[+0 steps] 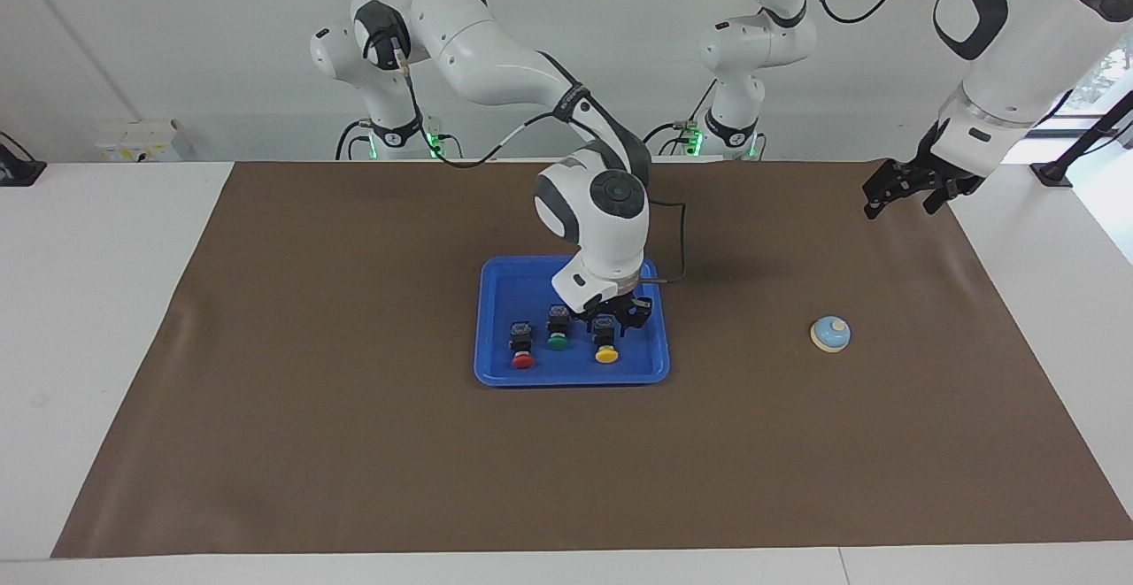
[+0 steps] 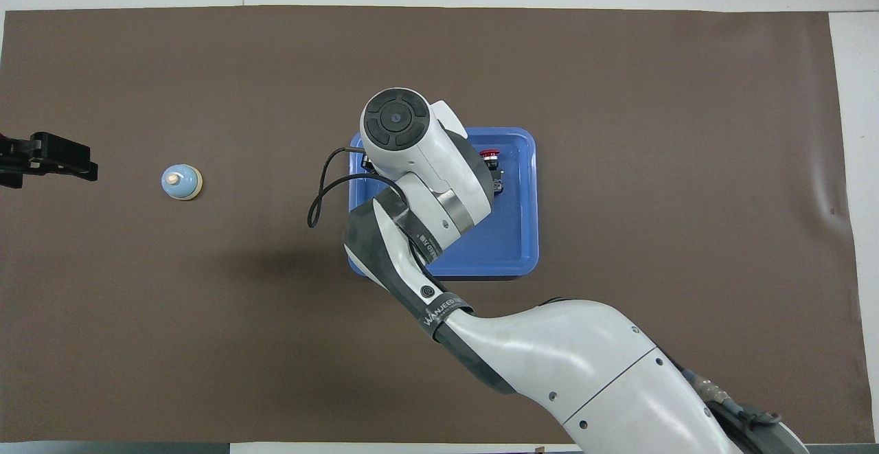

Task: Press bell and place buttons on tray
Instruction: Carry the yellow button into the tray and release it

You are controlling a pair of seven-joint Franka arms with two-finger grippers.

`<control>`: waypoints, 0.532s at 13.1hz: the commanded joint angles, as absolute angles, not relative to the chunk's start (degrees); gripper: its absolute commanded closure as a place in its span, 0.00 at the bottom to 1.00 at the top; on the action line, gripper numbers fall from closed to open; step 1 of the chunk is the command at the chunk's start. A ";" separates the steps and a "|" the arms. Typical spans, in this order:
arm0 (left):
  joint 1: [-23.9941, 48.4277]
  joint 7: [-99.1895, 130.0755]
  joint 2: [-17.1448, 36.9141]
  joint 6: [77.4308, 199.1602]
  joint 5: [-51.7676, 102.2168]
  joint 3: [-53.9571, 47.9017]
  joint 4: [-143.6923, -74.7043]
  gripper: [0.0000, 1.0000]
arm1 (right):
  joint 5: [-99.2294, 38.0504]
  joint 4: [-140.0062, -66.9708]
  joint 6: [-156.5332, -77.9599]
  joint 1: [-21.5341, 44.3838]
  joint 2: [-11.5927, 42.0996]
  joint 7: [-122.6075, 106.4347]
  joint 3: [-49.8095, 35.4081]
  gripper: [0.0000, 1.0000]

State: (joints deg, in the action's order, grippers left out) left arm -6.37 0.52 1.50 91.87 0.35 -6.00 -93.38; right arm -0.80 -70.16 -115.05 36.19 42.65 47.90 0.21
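The blue tray lies mid-mat and also shows in the overhead view. In it lie the red button, the green button and the yellow button, side by side, caps pointing away from the robots. My right gripper hangs just over the yellow button's black body, fingers apart and holding nothing. In the overhead view my right arm hides the gripper and most buttons; only the red button shows. The light blue bell stands on the mat toward the left arm's end. My left gripper waits raised over the mat's corner.
A brown mat covers the table. The right arm's black cable loops out beside the tray. White table margins surround the mat.
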 commanded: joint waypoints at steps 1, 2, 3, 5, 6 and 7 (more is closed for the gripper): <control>-6.42 0.18 1.58 90.70 0.97 -5.80 -92.46 0.00 | -0.09 -69.26 -113.65 34.37 40.09 48.52 0.00 0.00; -6.42 0.18 1.58 90.70 0.97 -5.80 -92.46 0.00 | -0.09 -69.34 -112.95 33.23 38.86 47.47 0.09 0.00; -6.42 0.18 1.58 90.70 0.97 -5.80 -92.46 0.00 | -0.09 -70.13 -111.37 31.57 36.15 44.76 0.09 0.00; -6.42 0.18 1.58 90.70 0.97 -5.80 -92.46 0.00 | -0.09 -78.17 -110.92 27.01 27.21 37.83 0.09 0.00; -6.42 0.18 1.58 90.70 0.97 -5.80 -92.46 0.00 | -0.09 -82.49 -111.35 23.68 22.55 34.40 0.17 0.00; -6.42 0.18 1.58 90.70 0.97 -5.80 -92.46 0.00 | -0.09 -84.79 -110.57 19.64 19.19 30.01 0.09 0.00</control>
